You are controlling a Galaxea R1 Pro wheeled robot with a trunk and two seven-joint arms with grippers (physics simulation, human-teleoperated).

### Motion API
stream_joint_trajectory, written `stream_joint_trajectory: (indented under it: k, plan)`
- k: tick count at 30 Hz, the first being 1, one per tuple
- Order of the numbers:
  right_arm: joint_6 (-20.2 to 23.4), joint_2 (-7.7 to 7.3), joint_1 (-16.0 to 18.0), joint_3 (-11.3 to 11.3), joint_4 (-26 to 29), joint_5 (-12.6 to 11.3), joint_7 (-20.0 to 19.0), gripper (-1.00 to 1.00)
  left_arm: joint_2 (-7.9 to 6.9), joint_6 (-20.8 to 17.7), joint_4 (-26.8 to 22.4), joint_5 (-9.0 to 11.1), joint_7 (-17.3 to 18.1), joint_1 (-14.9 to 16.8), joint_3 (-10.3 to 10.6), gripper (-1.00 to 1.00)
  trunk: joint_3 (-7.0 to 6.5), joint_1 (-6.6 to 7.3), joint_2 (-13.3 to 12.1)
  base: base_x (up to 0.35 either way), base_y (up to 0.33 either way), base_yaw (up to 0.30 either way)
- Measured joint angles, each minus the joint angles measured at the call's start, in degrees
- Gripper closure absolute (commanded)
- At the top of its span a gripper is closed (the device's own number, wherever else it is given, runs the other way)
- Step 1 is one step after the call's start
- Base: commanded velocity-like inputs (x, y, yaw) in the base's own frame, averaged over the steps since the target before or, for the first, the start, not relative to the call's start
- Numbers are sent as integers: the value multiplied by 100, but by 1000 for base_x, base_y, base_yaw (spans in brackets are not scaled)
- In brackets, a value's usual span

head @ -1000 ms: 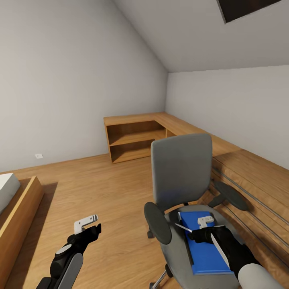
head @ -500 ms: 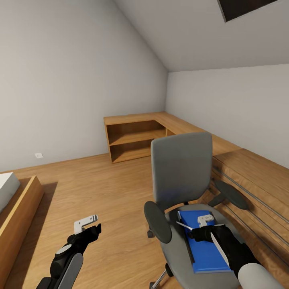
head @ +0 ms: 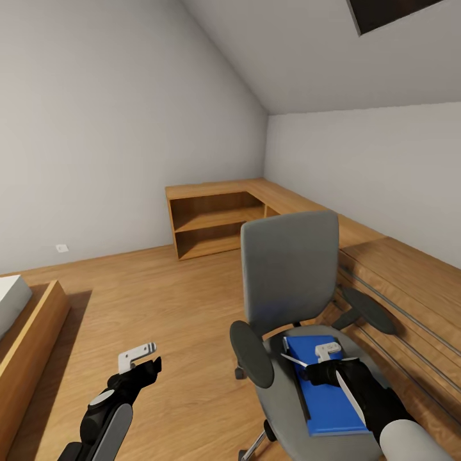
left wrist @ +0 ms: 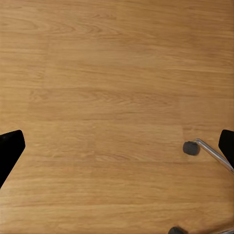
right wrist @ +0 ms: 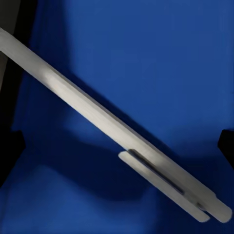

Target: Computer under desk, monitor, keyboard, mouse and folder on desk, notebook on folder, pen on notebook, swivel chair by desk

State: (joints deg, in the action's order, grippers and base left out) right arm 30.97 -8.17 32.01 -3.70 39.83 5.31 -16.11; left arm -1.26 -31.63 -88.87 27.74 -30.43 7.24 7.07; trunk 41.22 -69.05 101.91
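The flat bright blue rectangular folder [head: 328, 390] lies on the seat of the grey padded swivel chair [head: 291, 282] with black armrests. A slim white pen [right wrist: 112, 126] lies slanted on the blue cover. The right gripper [head: 323, 362] hovers just above the folder and the pen; its fingers stand wide apart and hold nothing. The left gripper [head: 137, 357] hangs over the light wooden floor [left wrist: 107, 97] beside the chair, fingers also spread, nothing between them. A chrome caster leg [left wrist: 207, 150] shows near it.
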Motion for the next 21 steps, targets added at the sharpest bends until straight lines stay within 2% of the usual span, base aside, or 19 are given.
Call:
stream_joint_trajectory:
  k: [1,21]
  plan:
    - [1,-1,0,0,0,-1,-1,100,0,-1,0,0,0,0,0,-100,0,0,0,0,0,0]
    - [0,-5,0,-2,2,3,-7,100,0,-2,0,7,2,0,0,-100,0,0,0,0,0,0]
